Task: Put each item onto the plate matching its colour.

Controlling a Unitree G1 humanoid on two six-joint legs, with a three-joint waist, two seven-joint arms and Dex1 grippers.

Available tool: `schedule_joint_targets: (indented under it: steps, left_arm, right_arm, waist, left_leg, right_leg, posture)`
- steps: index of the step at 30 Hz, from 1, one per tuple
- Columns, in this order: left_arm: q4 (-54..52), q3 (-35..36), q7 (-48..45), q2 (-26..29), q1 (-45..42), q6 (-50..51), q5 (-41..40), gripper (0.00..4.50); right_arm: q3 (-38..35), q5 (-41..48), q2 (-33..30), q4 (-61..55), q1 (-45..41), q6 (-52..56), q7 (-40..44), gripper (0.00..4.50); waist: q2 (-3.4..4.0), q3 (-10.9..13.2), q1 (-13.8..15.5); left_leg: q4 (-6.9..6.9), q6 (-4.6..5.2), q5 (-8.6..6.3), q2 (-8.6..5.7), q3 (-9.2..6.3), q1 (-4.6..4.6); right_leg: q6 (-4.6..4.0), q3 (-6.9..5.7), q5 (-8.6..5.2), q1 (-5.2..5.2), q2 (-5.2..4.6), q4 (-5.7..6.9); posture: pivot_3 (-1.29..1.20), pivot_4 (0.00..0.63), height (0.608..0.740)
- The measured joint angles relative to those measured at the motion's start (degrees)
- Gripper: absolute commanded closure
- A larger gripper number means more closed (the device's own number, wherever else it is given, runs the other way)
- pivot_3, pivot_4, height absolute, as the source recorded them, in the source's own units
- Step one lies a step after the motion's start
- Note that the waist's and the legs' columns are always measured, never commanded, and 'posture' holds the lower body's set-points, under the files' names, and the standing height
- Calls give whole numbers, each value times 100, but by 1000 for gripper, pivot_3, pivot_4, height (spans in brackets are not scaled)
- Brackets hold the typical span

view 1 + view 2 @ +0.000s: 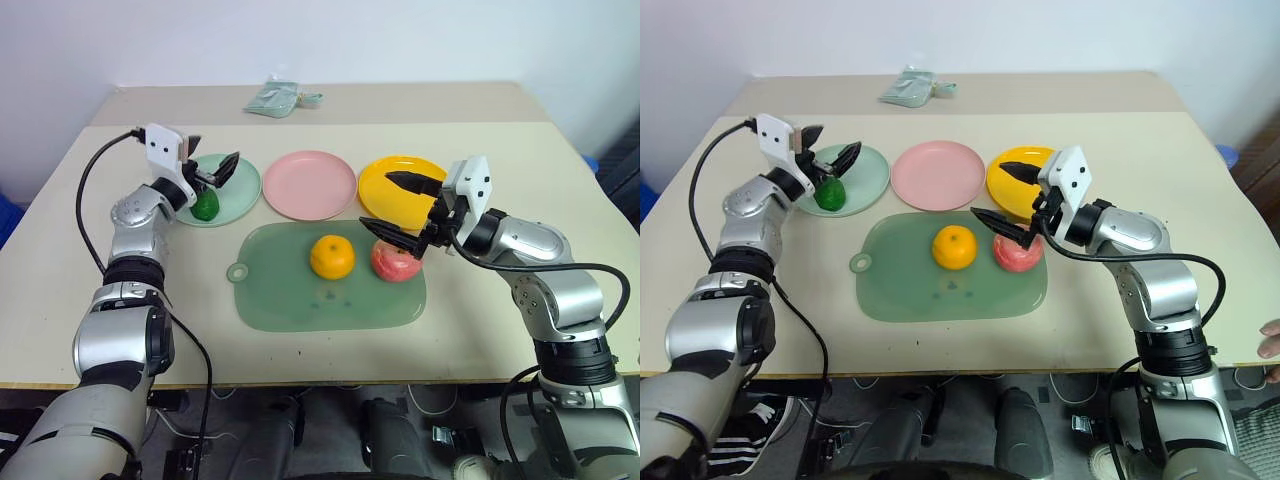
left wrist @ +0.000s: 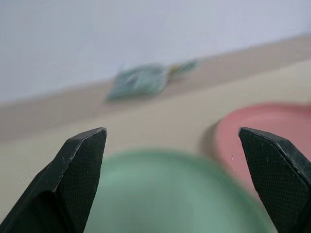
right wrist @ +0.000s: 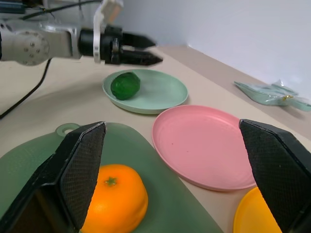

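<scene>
While the head views look down over the table point(image 1: 90, 300), the dark green ball point(image 1: 206, 205) lies on the mint plate point(image 1: 240, 190), toward that plate's 8 o'clock edge. Just above it hangs the left gripper point(image 1: 212, 172), its two black fingers spread and holding nothing. The pink plate point(image 1: 310, 184) sits bare at the mint plate's 3 o'clock, with the yellow plate point(image 1: 385, 190) beyond it. On the green mat point(image 1: 270, 290) rest the orange point(image 1: 332, 256) and, at its 3 o'clock, the pinkish-red apple point(image 1: 394, 263). The right gripper point(image 1: 397, 208) hovers over the apple with fingers wide apart, the lower one just above the fruit. A crumpled packet point(image 1: 275, 98) lies at the table's 12 o'clock edge.

From the left wrist, the left gripper's fingers point(image 2: 80, 165) stand far apart over the blurred mint plate.

From the right wrist, that gripper's fingers point(image 3: 80, 165) are likewise spread, framing the orange, pink plate and ball on its mint plate.
</scene>
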Motion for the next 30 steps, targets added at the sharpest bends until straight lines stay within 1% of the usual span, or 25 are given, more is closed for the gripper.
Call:
schedule_joint_targets:
  steps: [3,5,8,9,11,13,17,20,22,25,27,30]
  left_arm:
    - [-789,-69,-1202,-1,175,70,-371,64]
    - [-1335,-206,-1939,-29,491,498,-653,64]
    - [-1900,-426,-2555,-121,1055,1015,-878,64]
    - [-1993,-464,-2659,-149,1153,1135,-943,64]
    - [-2400,-509,-2951,-133,1339,1732,-1191,64]
    - [-2691,-560,-3115,-68,1361,2034,-1283,64]
    - [-2925,-567,-3278,72,1422,2366,-1395,64]
    - [-3094,-713,-3539,279,1706,2519,-1393,64]
    - [-3284,-858,-3799,533,1991,2625,-1366,64]
    - [-3433,-890,-4019,743,2158,2733,-1374,64]
    - [-3531,-883,-4070,772,2155,2741,-1415,64]
    - [-3619,-869,-4075,762,2160,2755,-1459,64]
  right_arm:
    - [-16,10,-8,6,0,4,56,0]
    - [-21,10,-10,6,-1,12,69,0]
    - [-24,7,-10,6,-5,29,66,0]
    - [-24,5,-11,5,-5,34,64,0]
    - [4,-13,-32,-21,-10,81,61,0]
    - [48,-50,-58,-33,-12,98,61,0]
    - [93,-54,-59,-143,-106,249,27,0]
    - [195,-83,-59,-189,-234,373,8,0]
    - [498,-288,-89,-250,-300,477,-5,0]
    - [966,-571,-64,-249,-532,777,-105,0]
    - [1389,-776,-45,-250,-811,1173,-176,0]
    - [1665,-851,241,-214,-1089,1730,-315,0]
  waist:
    - [1,-1,-9]
    - [5,-3,-27]
    - [5,-2,-37]
    - [5,-2,-31]
    - [4,-2,-21]
    - [4,-2,-12]
    - [5,-2,-5]
    - [5,-2,-30]
    - [6,-1,-40]
    - [8,0,-17]
    - [8,0,0]
    - [8,0,19]
  left_leg:
    - [-1,0,0,1,0,1]
    - [-2,0,0,3,2,3]
    - [-2,0,0,9,0,3]
    - [-2,0,0,10,0,3]
    - [-1,0,0,12,-1,1]
    - [-1,0,0,12,-1,2]
    - [-1,0,0,12,1,4]
    - [-5,0,0,18,4,4]
    - [-6,-1,0,21,5,4]
    - [-6,-2,0,23,6,2]
    - [-6,-3,0,24,4,2]
    - [-7,-3,0,24,3,0]
  right_leg:
    - [-1,1,0,1,0,0]
    - [-2,3,1,0,1,0]
    - [-6,4,3,-1,7,0]
    - [-6,4,3,-1,8,0]
    - [-8,4,4,-2,10,0]
    - [-8,5,4,-2,10,0]
    - [-9,7,4,-2,10,-1]
    - [-12,9,4,-6,13,-1]
    - [-15,12,6,-9,16,-1]
    - [-19,15,7,-13,18,-2]
    - [-20,15,7,-12,19,-4]
    - [-20,16,7,-13,19,-7]
  posture:
    - [0,150,740]
    - [0,150,740]
    - [0,150,740]
    - [0,150,740]
    - [0,150,740]
    - [0,150,740]
    - [0,150,740]
    - [0,150,740]
    - [0,150,740]
    - [0,150,740]
    - [0,150,740]
    - [0,150,740]
